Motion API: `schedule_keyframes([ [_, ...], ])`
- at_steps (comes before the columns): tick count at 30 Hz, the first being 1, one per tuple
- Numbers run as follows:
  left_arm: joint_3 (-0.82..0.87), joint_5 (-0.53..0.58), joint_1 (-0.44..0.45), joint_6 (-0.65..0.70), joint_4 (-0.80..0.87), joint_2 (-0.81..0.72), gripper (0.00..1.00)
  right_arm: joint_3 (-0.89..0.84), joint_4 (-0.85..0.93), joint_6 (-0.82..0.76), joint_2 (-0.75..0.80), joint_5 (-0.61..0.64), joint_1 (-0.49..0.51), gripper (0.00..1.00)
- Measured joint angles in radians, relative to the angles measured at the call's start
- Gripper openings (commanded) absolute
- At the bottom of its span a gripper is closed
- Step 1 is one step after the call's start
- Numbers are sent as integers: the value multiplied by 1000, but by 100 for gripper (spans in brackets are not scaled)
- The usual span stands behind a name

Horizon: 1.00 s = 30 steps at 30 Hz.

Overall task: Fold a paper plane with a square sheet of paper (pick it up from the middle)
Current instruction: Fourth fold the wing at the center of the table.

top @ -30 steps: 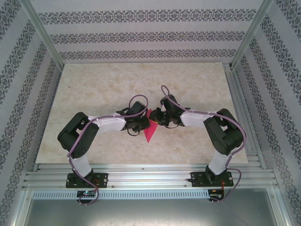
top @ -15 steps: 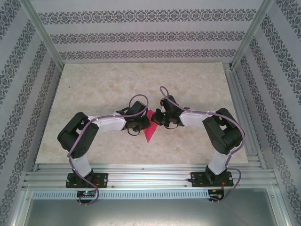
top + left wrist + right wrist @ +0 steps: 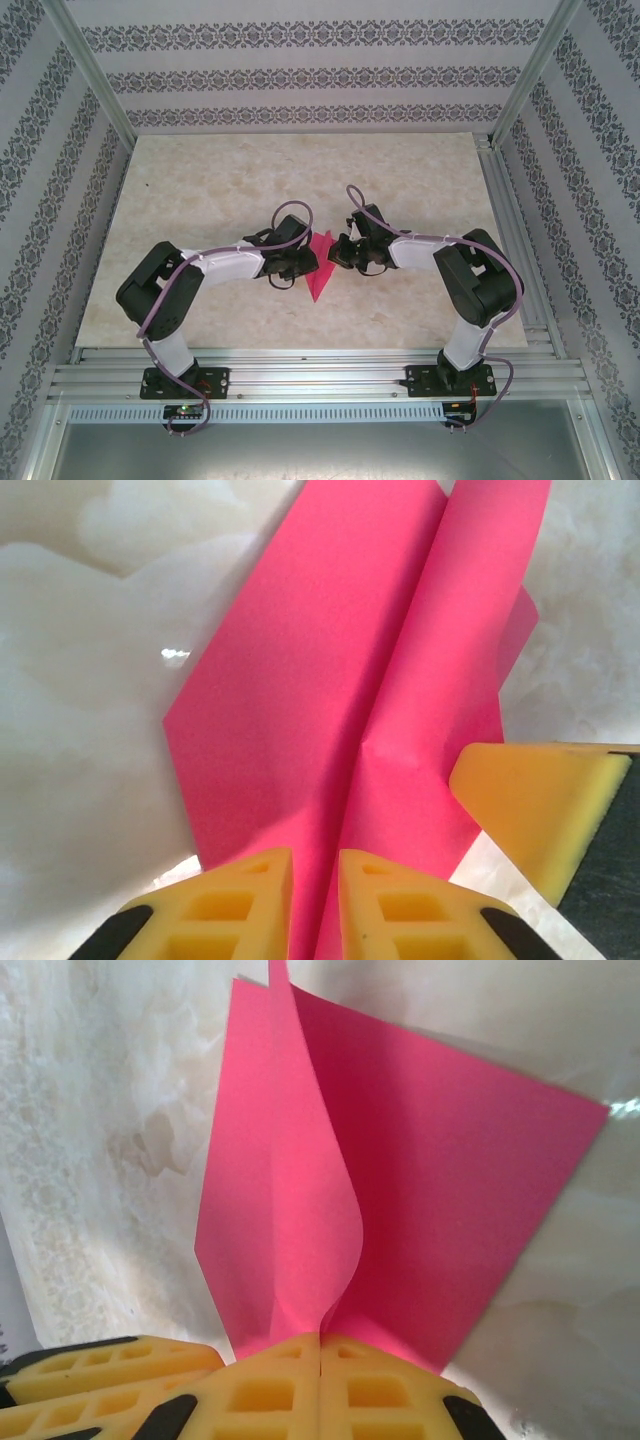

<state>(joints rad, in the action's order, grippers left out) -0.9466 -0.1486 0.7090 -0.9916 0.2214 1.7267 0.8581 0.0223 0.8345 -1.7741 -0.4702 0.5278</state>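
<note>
**Magenta paper, pinched at its ridge**

From above, the paper (image 3: 319, 272) lies mid-desk (image 3: 200, 190) as a narrow shape with its point toward the arm bases. The left end effector (image 3: 301, 262) and the right end effector (image 3: 341, 254) close in on it from either side.

In the left wrist view, the paper (image 3: 300, 680) has a long raised fold running away from the camera, with a flap sloping off each side. The left end effector (image 3: 317, 905) straddles that fold with its fingers a sliver apart. I cannot tell whether they press it. A finger (image 3: 535, 810) of the other arm rests at the right flap.

In the right wrist view, the right end effector (image 3: 320, 1352) is pressed together, pinching the root of an upright, curling flap of the paper (image 3: 430, 1190).

The sheet looks light, thin and limp. It likely springs back where uncreased, slides on the smooth desk, and crumples or tears under a hard squeeze. The raised centre fold, near its middle, seems the best hold, since the flat flaps offer little to grip.
</note>
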Motion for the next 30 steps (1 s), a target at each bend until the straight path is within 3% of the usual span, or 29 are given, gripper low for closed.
schedule_keyframes([
  [4, 75, 5, 8, 37, -11, -81, 45, -3, 0, -4, 0, -14, 0, 0],
  [10, 126, 66, 87, 111, -11, -181, 50, -3, 0, -8, 0, -18, 0, 0],
  [17, 70, 206, 222, 197, 92, -161, 43, -3, 0, -7, 0, -18, 0, 0],
  [30, -45, 335, 274, 260, 209, -12, 34, -3, 0, -7, 0, -18, 0, 0],
])
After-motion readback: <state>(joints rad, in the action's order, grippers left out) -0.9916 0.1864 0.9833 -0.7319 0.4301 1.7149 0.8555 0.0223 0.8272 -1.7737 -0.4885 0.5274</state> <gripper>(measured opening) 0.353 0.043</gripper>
